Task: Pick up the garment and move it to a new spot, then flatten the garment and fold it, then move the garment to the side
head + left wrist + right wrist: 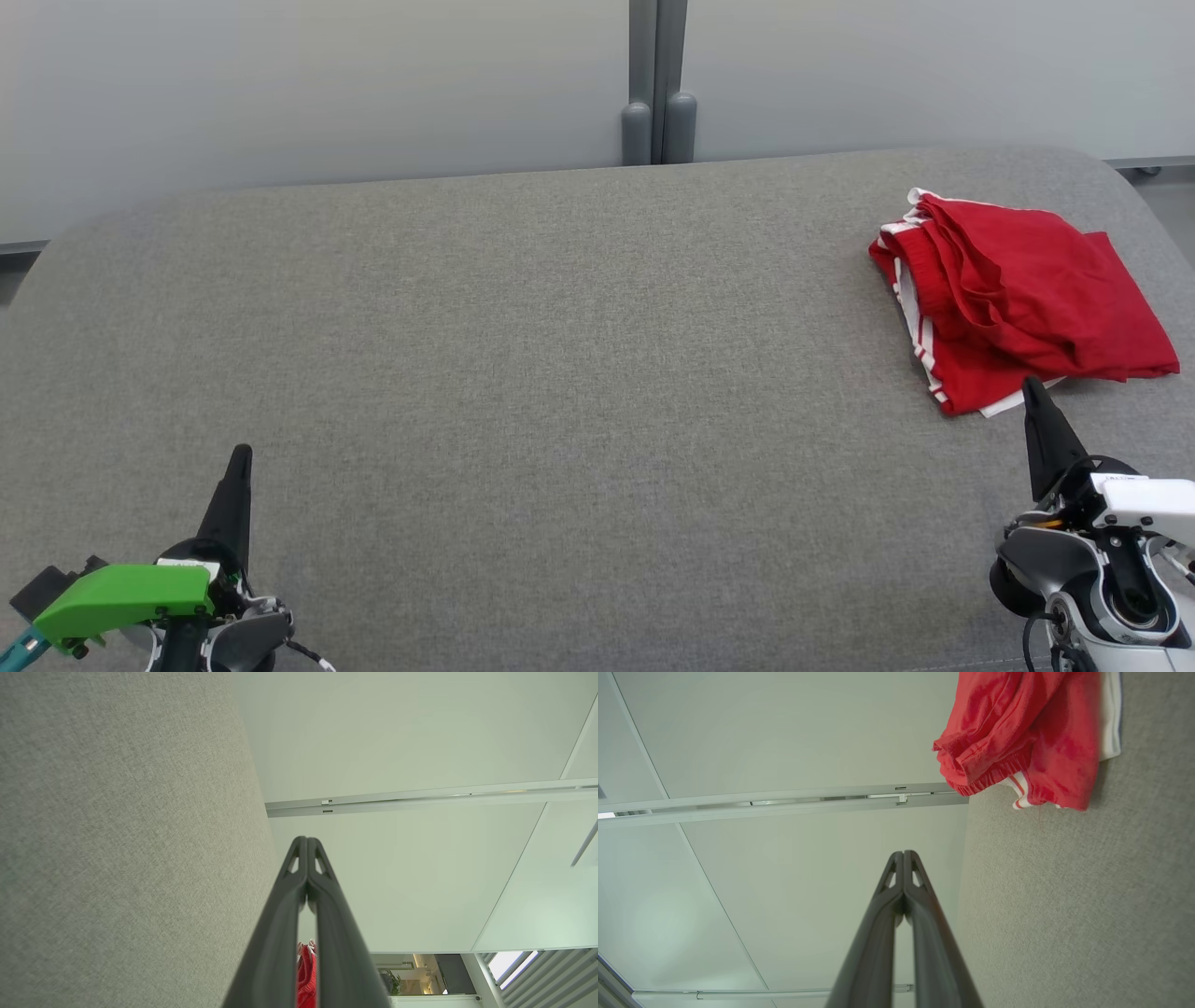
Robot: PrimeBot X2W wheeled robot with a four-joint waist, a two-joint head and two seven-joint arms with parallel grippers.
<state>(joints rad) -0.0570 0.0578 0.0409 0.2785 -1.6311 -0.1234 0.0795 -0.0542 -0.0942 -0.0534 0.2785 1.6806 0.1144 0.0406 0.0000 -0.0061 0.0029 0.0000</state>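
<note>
- One garment (pixel 1022 299): red, white stripes, loosely folded and rumpled. It lies on the grey fabric surface (pixel 560 373), far right corner.
- Two grippers, both low over that surface's near edge: left gripper (pixel 240 455) at near left, right gripper (pixel 1030 385) at near right, just short of the garment.
- Both finger pairs pressed together, pinching nothing.
- Two grey posts (pixel 658 131) stand behind the surface's far edge.

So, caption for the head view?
Red white-striped fabric garment, loosely folded, at right of grey upholstered surface, just beyond shut right gripper.
</note>
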